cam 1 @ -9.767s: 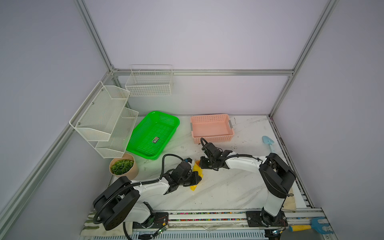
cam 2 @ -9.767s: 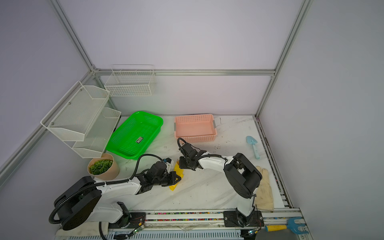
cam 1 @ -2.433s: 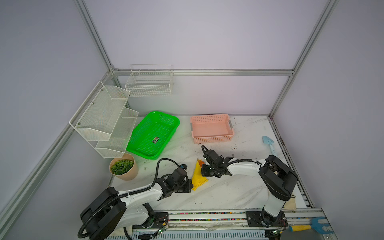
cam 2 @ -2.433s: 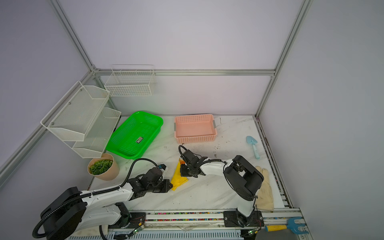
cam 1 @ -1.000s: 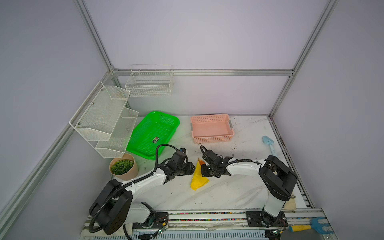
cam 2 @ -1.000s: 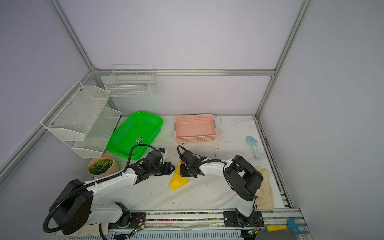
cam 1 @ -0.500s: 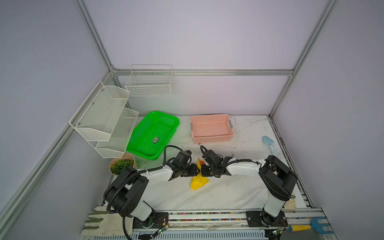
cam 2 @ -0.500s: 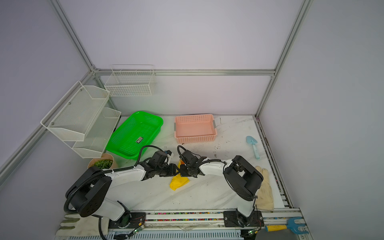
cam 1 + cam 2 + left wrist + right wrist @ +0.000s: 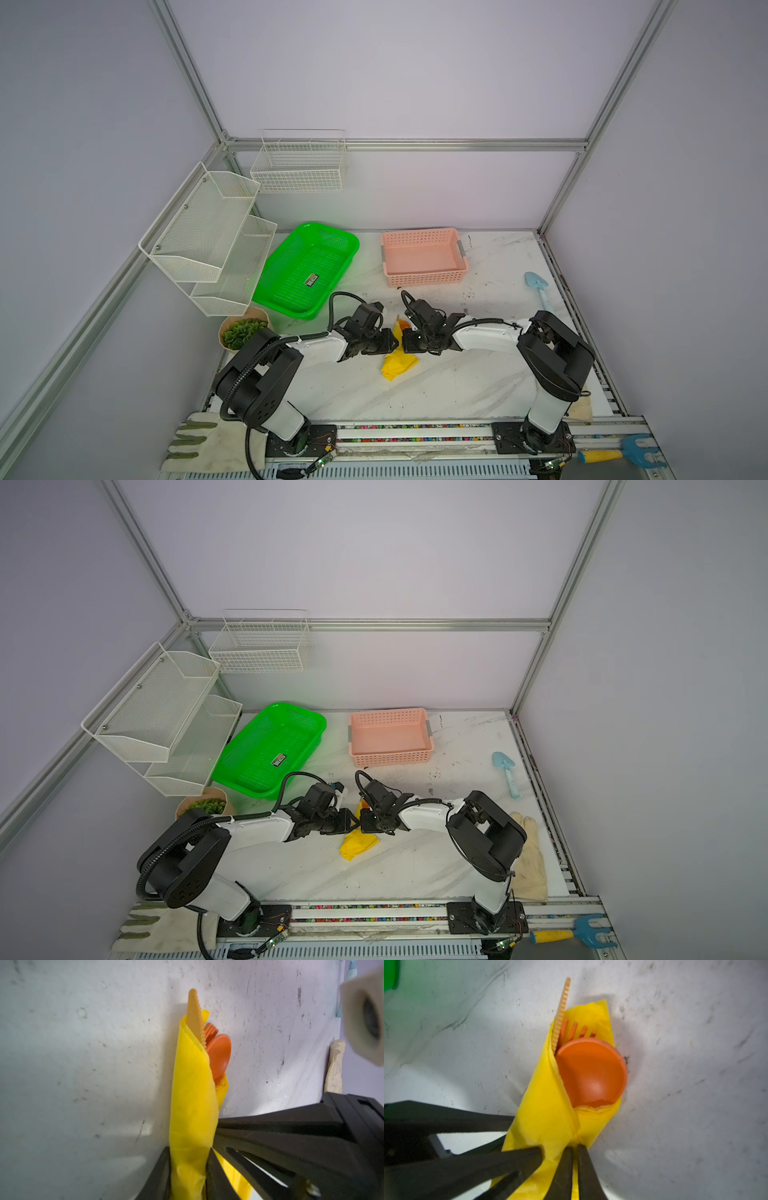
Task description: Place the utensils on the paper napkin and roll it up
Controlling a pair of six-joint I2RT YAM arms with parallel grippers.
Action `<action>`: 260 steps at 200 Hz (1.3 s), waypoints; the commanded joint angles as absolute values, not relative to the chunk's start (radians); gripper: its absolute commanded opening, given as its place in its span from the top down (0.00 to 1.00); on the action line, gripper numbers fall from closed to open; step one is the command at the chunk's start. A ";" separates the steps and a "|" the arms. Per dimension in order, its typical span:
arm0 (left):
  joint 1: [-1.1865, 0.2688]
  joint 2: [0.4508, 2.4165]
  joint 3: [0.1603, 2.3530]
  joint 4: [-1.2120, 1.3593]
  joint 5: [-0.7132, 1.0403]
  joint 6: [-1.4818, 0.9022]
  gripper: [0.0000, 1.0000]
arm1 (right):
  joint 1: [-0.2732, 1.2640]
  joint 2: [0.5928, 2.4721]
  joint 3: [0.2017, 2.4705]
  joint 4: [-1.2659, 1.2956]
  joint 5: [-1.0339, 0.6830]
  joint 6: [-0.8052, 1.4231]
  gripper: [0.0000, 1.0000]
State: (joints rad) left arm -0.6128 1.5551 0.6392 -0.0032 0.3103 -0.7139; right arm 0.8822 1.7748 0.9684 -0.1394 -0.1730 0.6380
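Note:
The yellow paper napkin (image 9: 398, 361) (image 9: 358, 842) lies at the table's middle, wrapped into a loose roll round the utensils. In the left wrist view the napkin (image 9: 191, 1105) sheathes an orange spoon (image 9: 219, 1057), fork tines (image 9: 211, 1031) and a paler serrated knife (image 9: 194, 1014), all sticking out of one end. My left gripper (image 9: 188, 1153) (image 9: 390, 340) is closing on the roll's body. My right gripper (image 9: 575, 1152) (image 9: 409, 343) is shut on a thin fold of the napkin (image 9: 546, 1118) just below the spoon (image 9: 591, 1072). The two grippers meet tip to tip over the roll.
A pink basket (image 9: 424, 257) and a green basket (image 9: 307, 270) stand behind the grippers. A plant pot (image 9: 243, 332) and white wire racks (image 9: 216, 237) are at the left. A light-blue trowel (image 9: 538, 289) and a beige glove (image 9: 528, 854) lie at the right.
My left gripper has opened and is now closing on the napkin roll. The right gripper has come down a little and shut on the napkin.

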 commanded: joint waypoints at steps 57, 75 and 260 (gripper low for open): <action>-0.609 1.601 0.547 0.029 0.284 -0.721 0.87 | 0.888 1.792 0.930 -0.158 -0.163 0.630 0.88; -0.609 1.609 0.532 0.058 0.291 -0.728 0.89 | 0.888 1.777 0.930 -0.161 -0.159 0.630 0.82; -0.575 1.354 0.339 0.380 0.392 -0.785 0.93 | 0.801 1.501 0.779 0.017 -0.294 0.666 0.30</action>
